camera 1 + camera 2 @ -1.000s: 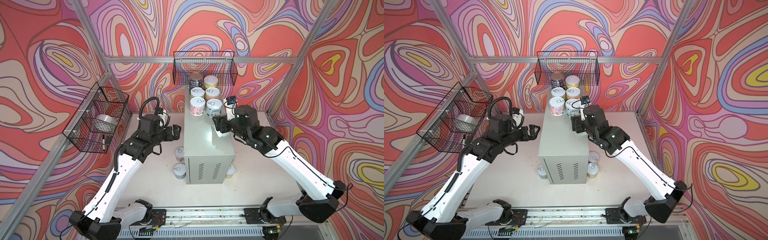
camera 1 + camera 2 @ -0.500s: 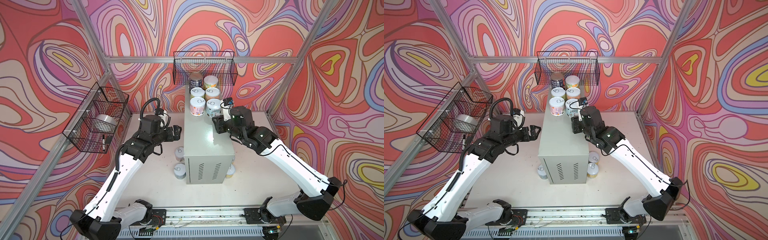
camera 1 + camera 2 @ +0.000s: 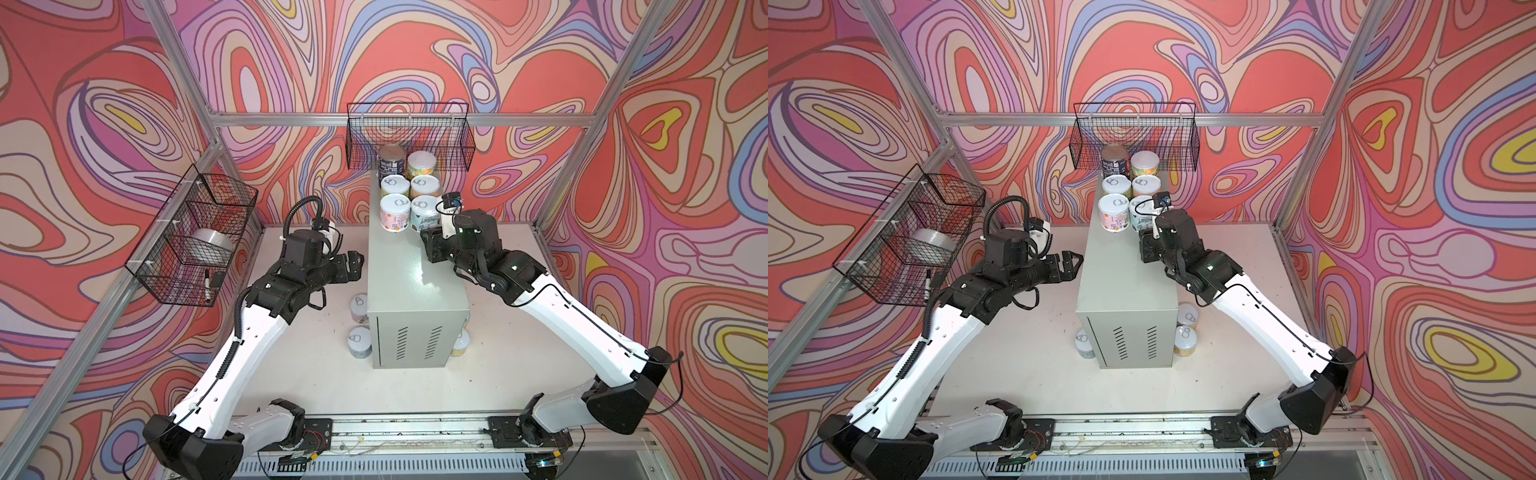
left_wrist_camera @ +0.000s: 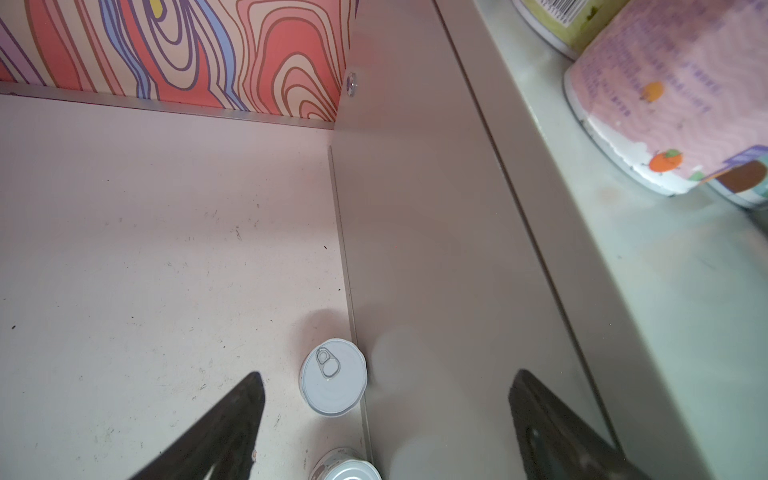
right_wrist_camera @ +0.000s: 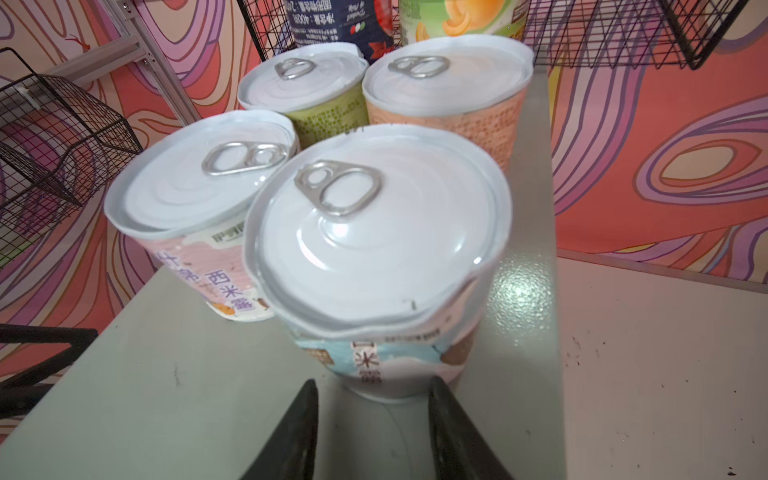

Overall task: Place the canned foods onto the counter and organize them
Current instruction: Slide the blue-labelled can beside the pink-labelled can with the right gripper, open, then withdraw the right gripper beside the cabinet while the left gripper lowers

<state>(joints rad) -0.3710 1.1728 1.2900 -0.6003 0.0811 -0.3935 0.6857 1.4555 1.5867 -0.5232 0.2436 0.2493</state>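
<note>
Grey sheet metal, glossy on top and slotted with vents on one face, forms the counter (image 3: 399, 270), a tall box. Six round tins stand in three pairs on its top, all ahead of the right pincer (image 5: 372, 381). The pale-blue tin (image 5: 374, 249) sits just off its fingertips, with the pink tin (image 5: 195, 195) beside that. Beyond them are the green tin (image 5: 299, 81) and the orange tin (image 5: 444, 79), and furthest away the navy tin (image 5: 336, 25) and the yellow-green tin (image 5: 461, 16). The four nearer lids are smooth, pale and ring-pulled, and the paper labels wrinkle at the rims.

The right pincer is released, its dark fingers narrowly parted over bare counter top and grasping nothing. Whether they touch the pale-blue tin I cannot tell.

The left pincer (image 4: 386, 374), released and spread wide, hangs empty beside the counter's side wall. Below it, on the scuffed white table (image 3: 316, 374), a ring-pull tin (image 4: 332, 376) and another tin (image 4: 349, 467) stand by the counter's foot. A pair of tins (image 3: 1187, 318) stands at the counter's opposite side wall.
</note>
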